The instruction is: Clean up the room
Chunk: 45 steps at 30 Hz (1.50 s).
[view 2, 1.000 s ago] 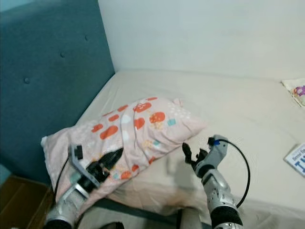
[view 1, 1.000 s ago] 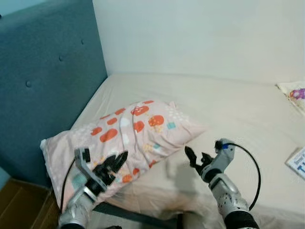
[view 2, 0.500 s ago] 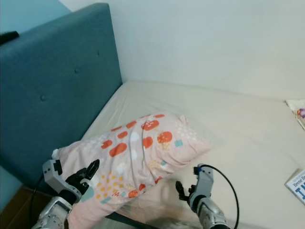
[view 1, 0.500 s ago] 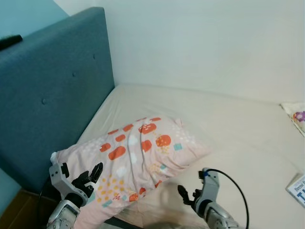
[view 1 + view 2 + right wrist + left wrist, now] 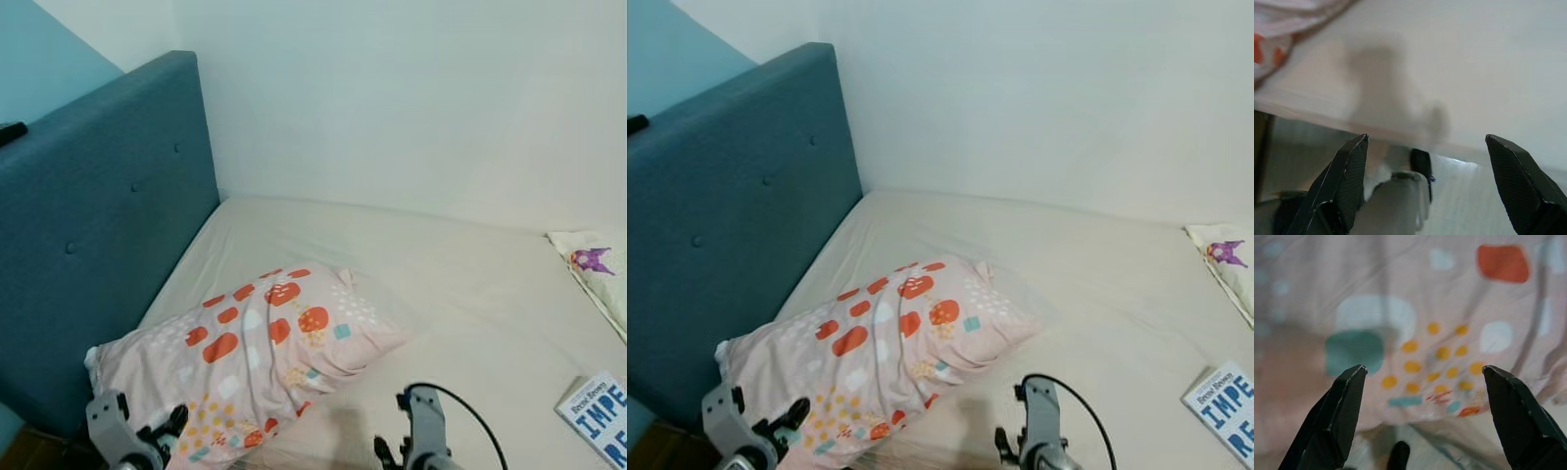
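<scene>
1. The pillow lies on the bed at its near corner beside the blue headboard, one end hanging past the mattress edge.
2. Left end effector sits low at that overhanging end, fingers spread wide, nothing between them, the patterned cloth just ahead in the left wrist view.
3. Right end effector is low by the mattress's near edge, fingers likewise splayed and empty, looking at bare sheet.
4. Risk one: the pillow is soft and loose-skinned, so a pinch may gather only cloth and let the filling sag or drag on a lift.
5. Risk two: with one end off the edge, a nudge from the left arm could tip it to the floor.
6. Risk three: both arms are near the frame bottom in the head views, so a reach would start with little sight of the fingers.
7. The pillow looks plump and creased, pale pink with red-orange blobs, white and teal patches and small yellow dots.
8. A book lies on the bed's far right, a second printed cushion beyond it; both look like tidying still to be done.
</scene>
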{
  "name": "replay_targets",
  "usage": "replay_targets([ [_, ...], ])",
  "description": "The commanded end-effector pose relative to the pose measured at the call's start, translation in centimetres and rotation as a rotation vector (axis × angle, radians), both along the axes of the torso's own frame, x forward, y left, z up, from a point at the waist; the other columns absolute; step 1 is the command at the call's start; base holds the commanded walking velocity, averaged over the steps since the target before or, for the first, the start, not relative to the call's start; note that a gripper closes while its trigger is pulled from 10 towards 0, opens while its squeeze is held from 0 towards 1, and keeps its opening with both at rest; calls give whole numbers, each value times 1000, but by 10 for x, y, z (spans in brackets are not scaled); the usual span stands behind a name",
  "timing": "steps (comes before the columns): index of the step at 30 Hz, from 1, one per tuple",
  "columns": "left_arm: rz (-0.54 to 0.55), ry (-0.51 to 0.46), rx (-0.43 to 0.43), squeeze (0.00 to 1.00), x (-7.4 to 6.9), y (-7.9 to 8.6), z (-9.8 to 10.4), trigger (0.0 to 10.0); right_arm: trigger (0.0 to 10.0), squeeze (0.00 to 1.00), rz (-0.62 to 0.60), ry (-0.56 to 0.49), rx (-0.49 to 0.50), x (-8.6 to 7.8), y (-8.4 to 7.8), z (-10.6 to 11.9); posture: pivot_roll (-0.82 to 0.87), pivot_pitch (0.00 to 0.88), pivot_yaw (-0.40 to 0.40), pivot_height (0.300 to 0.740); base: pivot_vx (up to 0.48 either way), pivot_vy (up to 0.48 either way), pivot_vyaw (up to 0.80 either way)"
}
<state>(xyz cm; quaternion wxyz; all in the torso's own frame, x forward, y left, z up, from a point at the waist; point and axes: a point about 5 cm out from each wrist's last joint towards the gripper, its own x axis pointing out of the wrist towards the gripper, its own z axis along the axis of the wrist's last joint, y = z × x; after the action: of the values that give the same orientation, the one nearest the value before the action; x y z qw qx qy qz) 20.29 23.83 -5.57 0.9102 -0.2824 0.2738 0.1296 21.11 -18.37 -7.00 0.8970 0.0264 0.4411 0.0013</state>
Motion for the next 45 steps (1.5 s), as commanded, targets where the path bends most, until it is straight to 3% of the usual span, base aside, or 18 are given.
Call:
replay_targets([
  [1,11,68,23,0,-11,3,-7,10000,10000,0,12,41,-27,-8,0,-5,-31,0,-43,740,0,0,0],
  [4,20,170,45,0,-25,0,-17,10000,10000,0,11,69,-25,-17,-1,-10,-35,0,-46,740,0,0,0],
  [9,19,223,62,0,-31,-2,-22,10000,10000,0,17,75,-34,-19,-2,-11,-38,0,-48,740,0,0,0],
  [16,-15,264,93,0,-35,-9,-26,10000,10000,0,40,69,-19,-18,-2,-10,-36,0,-53,740,0,0,0],
  [29,-19,334,179,0,-44,-7,-30,10000,10000,0,59,71,-12,-20,-3,-11,-39,0,-57,740,0,0,714],
  [36,-21,334,260,0,-38,-4,-26,10000,10000,0,34,16,10,-7,-3,-4,-44,0,-55,740,0,0,711],
  [45,-18,305,188,0,-34,-6,-25,10000,10000,0,37,-35,23,11,0,7,-37,1,-54,740,0,0,700],
])
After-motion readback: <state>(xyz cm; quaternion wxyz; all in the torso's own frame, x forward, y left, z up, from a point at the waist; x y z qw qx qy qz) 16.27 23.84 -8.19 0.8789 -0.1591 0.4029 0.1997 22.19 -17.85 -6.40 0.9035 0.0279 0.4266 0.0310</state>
